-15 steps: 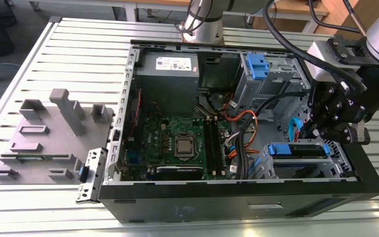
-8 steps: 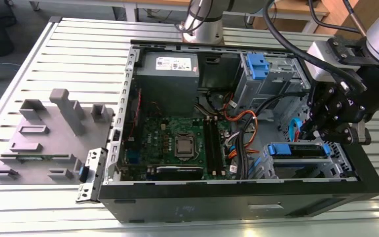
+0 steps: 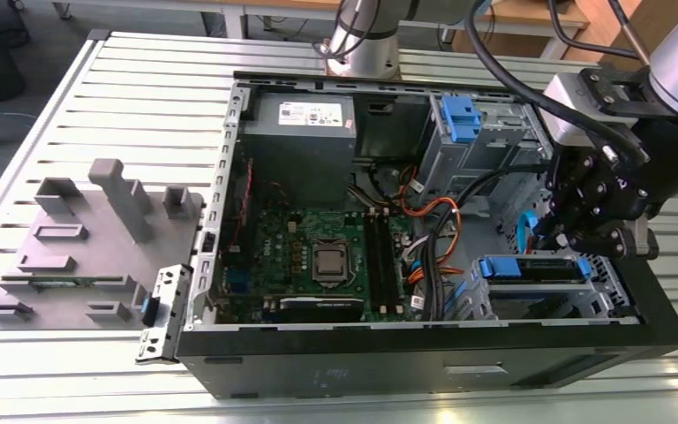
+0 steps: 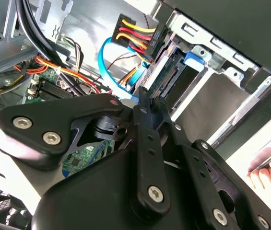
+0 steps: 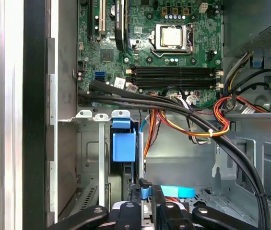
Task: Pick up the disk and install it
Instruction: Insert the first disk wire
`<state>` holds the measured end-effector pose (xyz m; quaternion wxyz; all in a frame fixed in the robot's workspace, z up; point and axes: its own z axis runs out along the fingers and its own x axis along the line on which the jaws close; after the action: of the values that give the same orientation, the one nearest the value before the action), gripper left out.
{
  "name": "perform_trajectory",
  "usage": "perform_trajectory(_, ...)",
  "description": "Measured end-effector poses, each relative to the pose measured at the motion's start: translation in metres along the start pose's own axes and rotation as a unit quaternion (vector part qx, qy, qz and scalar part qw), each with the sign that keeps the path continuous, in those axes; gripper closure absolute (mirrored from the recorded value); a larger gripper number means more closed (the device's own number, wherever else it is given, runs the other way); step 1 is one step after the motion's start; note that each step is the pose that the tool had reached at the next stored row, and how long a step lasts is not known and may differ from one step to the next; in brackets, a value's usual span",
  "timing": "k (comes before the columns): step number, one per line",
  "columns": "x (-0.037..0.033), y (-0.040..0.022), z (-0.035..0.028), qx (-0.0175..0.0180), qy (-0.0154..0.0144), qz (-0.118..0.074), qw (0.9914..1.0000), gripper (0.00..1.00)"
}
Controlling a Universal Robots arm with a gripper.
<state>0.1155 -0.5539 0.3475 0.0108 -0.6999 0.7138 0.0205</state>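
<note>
Flat hard drive in a blue plastic bracket (image 3: 528, 268) stands on edge in the lower grey metal drive bay (image 3: 546, 305) of the open black PC case (image 3: 433, 375). It looks seated, with the bay rails carrying it. Black claw (image 3: 575, 250) hangs just beside its cabled end, away from the blue tab. Can't tell whether the claw is clamped or loose.

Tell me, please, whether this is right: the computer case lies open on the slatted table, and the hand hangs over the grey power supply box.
Not quite. The hand hangs over the drive cage in the corner on the exterior view's right, not over the grey power supply box, which sits across the case from it. The exterior view shows this. The case does lie open on the slatted table.
</note>
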Motion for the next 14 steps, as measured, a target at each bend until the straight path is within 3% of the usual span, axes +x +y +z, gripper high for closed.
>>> perform_trajectory(10,0.0001,0.0019,0.0001,0.0000,0.0000,0.000,1.00000,0.76)
perform_trajectory(14,0.0001,0.0020,0.0001,0.0000,0.0000,0.000,1.00000,0.84)
